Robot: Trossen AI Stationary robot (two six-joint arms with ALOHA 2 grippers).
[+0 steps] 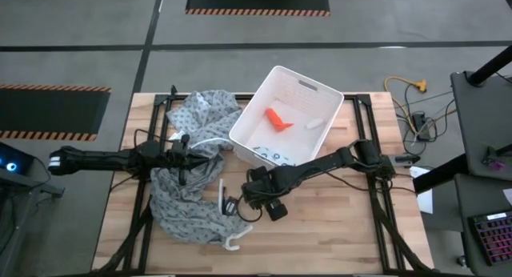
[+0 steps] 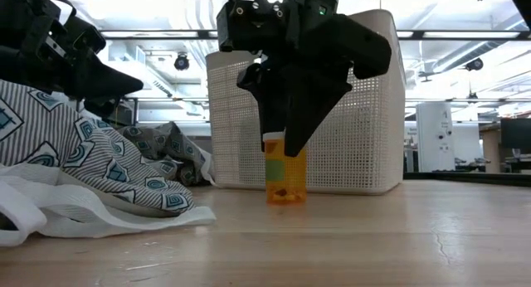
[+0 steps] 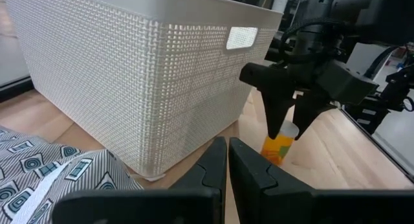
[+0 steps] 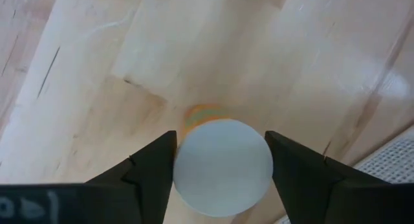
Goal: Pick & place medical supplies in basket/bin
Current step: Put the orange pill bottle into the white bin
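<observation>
An orange bottle (image 2: 284, 181) with a white cap stands upright on the wooden table in front of the white tub (image 2: 348, 113). My right gripper (image 2: 284, 144) comes down over it and is shut on the cap. In the high view the tub (image 1: 320, 89) holds an orange item (image 1: 278, 118), a short white cylinder (image 1: 314, 123) and a teal ringed packet (image 1: 272, 154). My left gripper (image 3: 228, 166) is shut and hangs over the patterned cloth (image 1: 184, 205), left of the tub. The white disc in my right wrist view is the bottle's cap. My right gripper holds the orange bottle by its white cap (image 4: 223, 167), pinched between the two fingers (image 4: 154, 169) on opposite sides. The fingers come from above, pointing down. The bottle stands upright with its base (image 2: 284, 197) on the table.
A grey patterned cloth with white straps (image 2: 91, 175) is heaped over the table's left half, up to the tub's left corner. White hook-like pieces (image 1: 232, 243) lie near its front edge. Bare wood (image 1: 336, 221) lies in front of and right of the bottle.
</observation>
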